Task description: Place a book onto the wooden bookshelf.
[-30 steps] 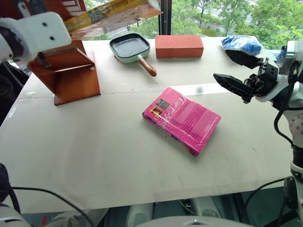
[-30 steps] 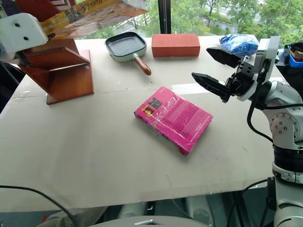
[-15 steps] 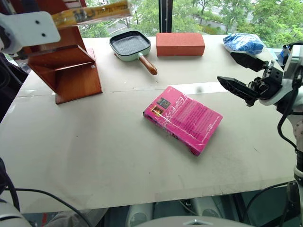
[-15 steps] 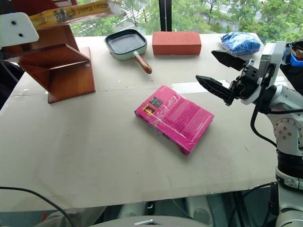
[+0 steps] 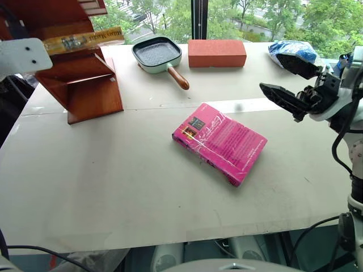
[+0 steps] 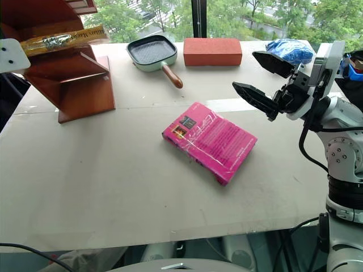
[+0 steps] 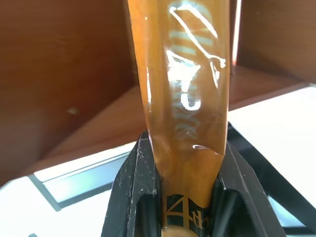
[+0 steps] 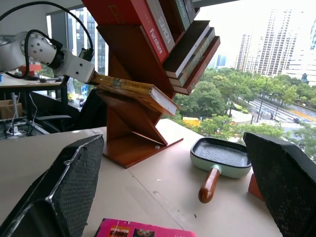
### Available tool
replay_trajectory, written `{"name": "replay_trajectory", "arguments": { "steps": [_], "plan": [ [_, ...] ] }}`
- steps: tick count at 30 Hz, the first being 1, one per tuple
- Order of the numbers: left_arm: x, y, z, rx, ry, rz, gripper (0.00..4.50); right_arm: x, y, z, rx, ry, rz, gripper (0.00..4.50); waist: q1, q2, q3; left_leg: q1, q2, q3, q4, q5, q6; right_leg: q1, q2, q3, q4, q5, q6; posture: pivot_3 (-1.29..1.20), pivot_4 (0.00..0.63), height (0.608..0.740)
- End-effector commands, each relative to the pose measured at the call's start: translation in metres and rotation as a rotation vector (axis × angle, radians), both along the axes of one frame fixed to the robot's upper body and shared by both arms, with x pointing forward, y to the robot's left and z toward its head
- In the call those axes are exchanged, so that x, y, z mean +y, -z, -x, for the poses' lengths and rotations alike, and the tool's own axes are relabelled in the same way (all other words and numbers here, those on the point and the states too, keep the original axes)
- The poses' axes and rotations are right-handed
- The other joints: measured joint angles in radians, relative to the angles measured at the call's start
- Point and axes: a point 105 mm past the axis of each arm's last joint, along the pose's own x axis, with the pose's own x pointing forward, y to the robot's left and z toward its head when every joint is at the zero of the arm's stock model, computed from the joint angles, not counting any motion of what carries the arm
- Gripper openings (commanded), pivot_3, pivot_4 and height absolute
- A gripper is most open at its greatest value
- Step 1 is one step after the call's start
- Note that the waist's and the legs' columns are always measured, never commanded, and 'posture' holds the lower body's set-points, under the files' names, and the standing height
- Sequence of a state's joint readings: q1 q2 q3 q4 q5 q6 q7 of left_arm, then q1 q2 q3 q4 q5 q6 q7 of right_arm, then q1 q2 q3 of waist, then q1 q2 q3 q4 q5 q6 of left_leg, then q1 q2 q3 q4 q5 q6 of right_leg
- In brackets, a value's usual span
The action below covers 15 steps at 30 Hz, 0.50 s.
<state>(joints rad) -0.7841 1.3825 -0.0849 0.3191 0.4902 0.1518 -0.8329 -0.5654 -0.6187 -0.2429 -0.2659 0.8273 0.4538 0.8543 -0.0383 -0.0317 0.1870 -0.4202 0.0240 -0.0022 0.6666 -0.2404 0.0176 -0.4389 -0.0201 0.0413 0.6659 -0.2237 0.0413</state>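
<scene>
Clamped on the book (image 7: 185,98), the left gripper (image 7: 186,197) pinches one short edge between its two black fingers, holding the volume flat at about ten o'clock on the table (image 5: 113,187), level with a slanted compartment of the wooden bookshelf (image 5: 85,79). From the right wrist view the book's far end appears to lie over a sloping shelf panel; whether it rests on the wood I cannot tell.

The book looks stiff enough to stay flat when held by one end, but its glossy plastic wrap probably makes it slippery, so a firm pinch deep over the edge seems wise. It is likely light for a single gripper.

Moving rightward: one frying pan (image 5: 157,56) with a wooden handle sits near twelve o'clock, one brick (image 5: 217,52) just beside it at one o'clock, one pink book (image 5: 220,142) lies flat near the centre, and one blue bag (image 5: 292,50) sits at two o'clock. At three o'clock the right gripper (image 5: 289,79) hangs above the table with jaws spread wide, empty.

Two loose books in all, plus several already shelved.
</scene>
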Motion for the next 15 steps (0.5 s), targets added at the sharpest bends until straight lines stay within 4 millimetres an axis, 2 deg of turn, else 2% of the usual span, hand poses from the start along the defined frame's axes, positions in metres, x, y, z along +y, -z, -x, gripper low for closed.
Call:
{"name": "replay_trajectory", "arguments": {
  "steps": [1,5,11,13,14,15],
  "plan": [
    [0.0043,-0.0249,0.0123,-0.081,-0.031,-0.017,0.45,-0.0002,-0.0172,0.0072,-0.047,-0.016,-0.054,4.5,-0.001,0.0,0.0,0.0,0.0,0.0,0.0,0.0,0.0,0.0,0.0,0.0,0.0,0.0,0.0,0.0,0.15,0.74],
    [0.0045,-0.0232,0.012,-0.08,-0.036,-0.011,0.45,0.0003,-0.0207,0.0116,-0.032,-0.055,-0.072,4.5,-0.001,0.0,0.0,0.0,0.0,0.0,0.0,0.0,0.0,0.0,0.0,0.0,0.001,0.0,0.0,0.0,0.15,0.74],
    [0.0054,-0.0225,0.0125,-0.084,-0.047,-0.008,3.18,0.0022,-0.0181,0.012,-0.023,-0.057,-0.06,4.5,-0.001,0.0,0.0,0.0,0.0,0.0,0.001,0.0,0.0,0.0,0.0,0.0,0.002,0.0,0.0,0.0,0.15,0.74],
    [0.0056,-0.0234,0.013,-0.089,-0.05,-0.01,4.23,0.0021,-0.0177,0.0118,-0.022,-0.056,-0.059,4.5,0.0,0.0,0.0,0.0,0.0,0.0,0.001,0.0,0.0,0.0,0.0,0.0,0.002,0.0,0.0,0.0,0.15,0.74],
    [0.0056,-0.0244,0.0134,-0.093,-0.052,-0.012,4.45,0.0019,-0.0175,0.0116,-0.022,-0.055,-0.058,4.5,0.0,0.0,0.0,0.0,0.0,0.0,0.002,0.0,0.0,0.0,0.0,0.0,0.003,0.0,0.0,0.0,0.15,0.74],
    [0.0053,-0.0257,0.0138,-0.099,-0.051,-0.014,4.45,0.0018,-0.0174,0.0114,-0.022,-0.055,-0.057,4.5,0.0,0.0,0.0,0.0,0.0,0.0,0.002,0.0,0.0,0.0,0.0,0.0,0.003,0.0,0.0,0.0,0.15,0.74]
  ]
}}
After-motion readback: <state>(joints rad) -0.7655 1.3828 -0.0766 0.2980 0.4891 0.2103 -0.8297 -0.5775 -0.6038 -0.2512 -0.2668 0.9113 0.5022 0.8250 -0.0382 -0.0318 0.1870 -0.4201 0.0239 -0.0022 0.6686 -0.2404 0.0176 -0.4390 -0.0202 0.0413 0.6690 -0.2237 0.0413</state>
